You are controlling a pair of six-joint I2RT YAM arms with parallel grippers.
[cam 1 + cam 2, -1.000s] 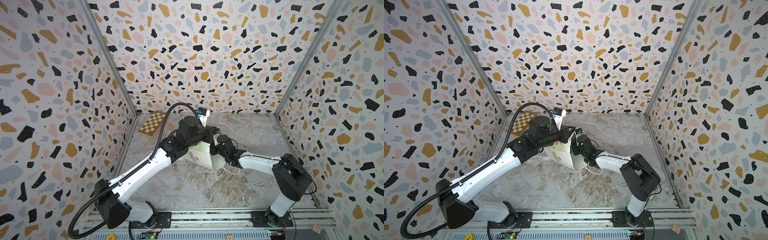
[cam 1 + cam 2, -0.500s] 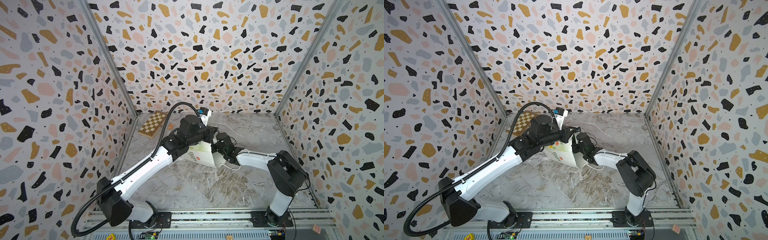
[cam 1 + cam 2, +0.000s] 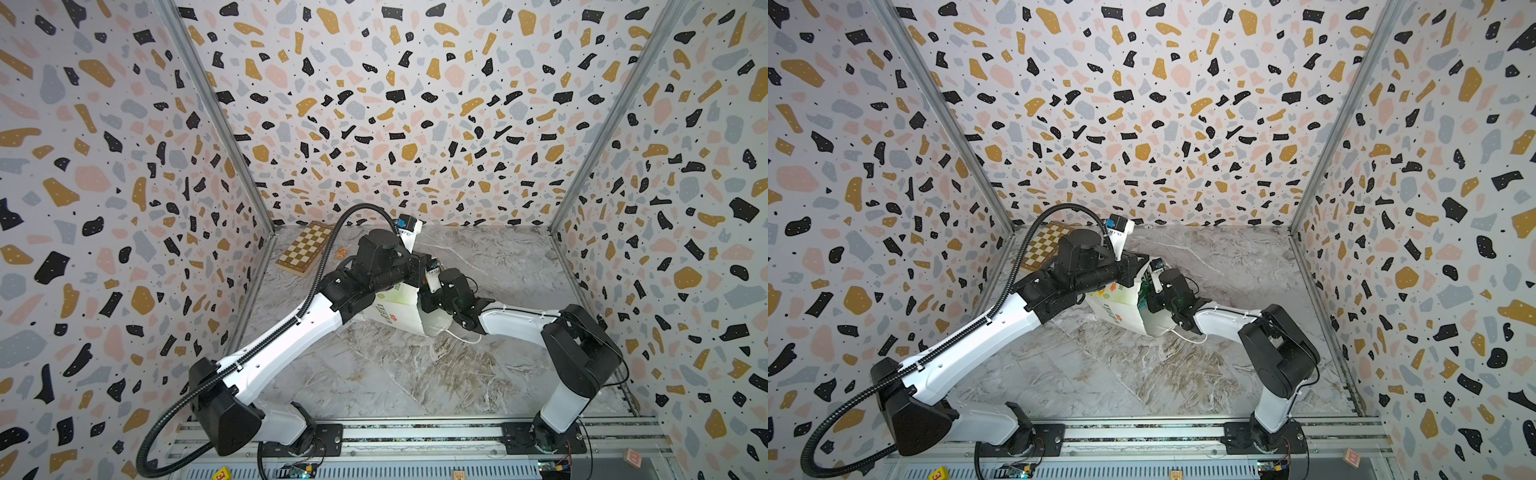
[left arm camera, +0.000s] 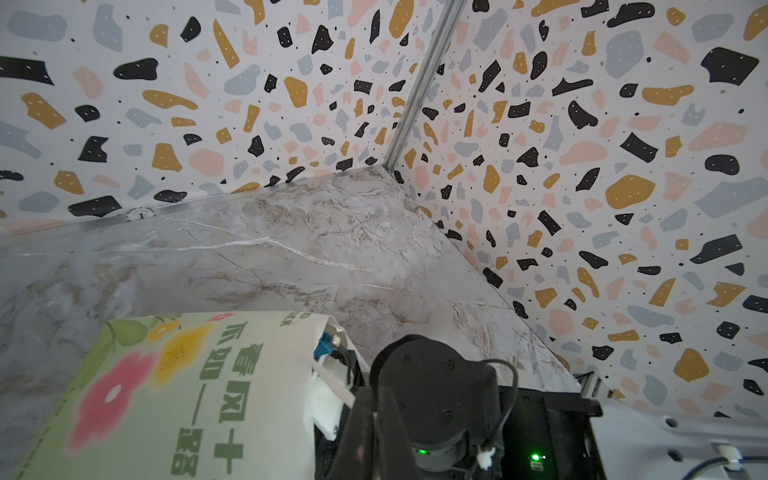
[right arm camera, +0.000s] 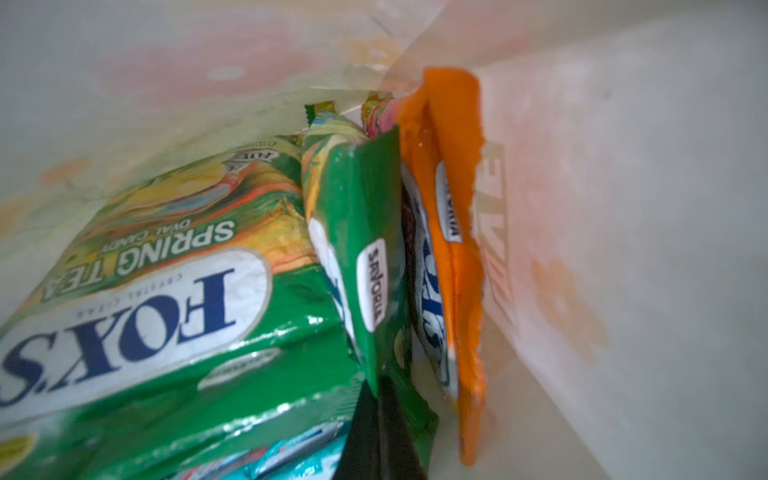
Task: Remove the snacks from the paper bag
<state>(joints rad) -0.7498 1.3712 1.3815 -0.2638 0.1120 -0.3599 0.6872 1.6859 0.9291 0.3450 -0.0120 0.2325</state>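
The white paper bag [image 3: 395, 309] [image 3: 1121, 309] lies tilted in the middle of the table in both top views, its mouth toward the right arm. My left gripper [image 4: 376, 415] is shut on the bag's upper rim beside the flowered side [image 4: 187, 395]. My right gripper [image 5: 380, 419] is inside the bag, shut on the edge of a green snack packet [image 5: 361, 216] that stands on its side. A flat green FOX'S packet [image 5: 166, 291], an orange one [image 5: 453, 166] and a teal one [image 5: 291, 453] lie around it.
A wooden chessboard [image 3: 305, 249] [image 3: 1044, 245] sits at the back left with small orange scraps [image 3: 340, 252] beside it. The bag's white cord handle [image 3: 461, 337] trails on the marble table under the right wrist. Patterned walls close in three sides.
My right gripper has pushed further into the bag and closed on the green packet. The left gripper and the bag's rim have stayed about where they were.
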